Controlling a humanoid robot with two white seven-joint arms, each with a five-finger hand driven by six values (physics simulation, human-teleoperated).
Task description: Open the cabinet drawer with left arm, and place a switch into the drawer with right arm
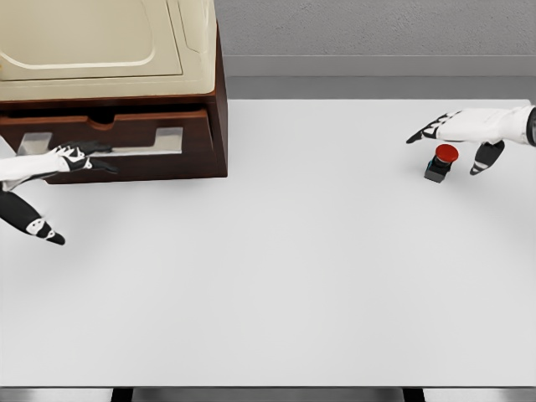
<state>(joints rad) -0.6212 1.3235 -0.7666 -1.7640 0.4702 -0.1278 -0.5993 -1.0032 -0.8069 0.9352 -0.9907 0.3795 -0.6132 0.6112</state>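
Observation:
The brown cabinet (219, 100) with a cream top stands at the back left of the white table. Its drawer (134, 130) carries a silver handle bar (151, 147) and looks shut or barely out. My left hand (79, 197) comes in from the left edge; its fingers (84, 156) lie stretched against the handle's left end, and the thumb hangs spread toward the table, gripping nothing. The switch (441, 162), a black box with a red round button, stands at the far right. My right hand (444, 152) hovers just over it, fingers spread on both sides, not closed on it.
The white table (276, 276) stretches wide between cabinet and switch. A grey wall runs along the back. The table's front edge lies near the bottom of the picture.

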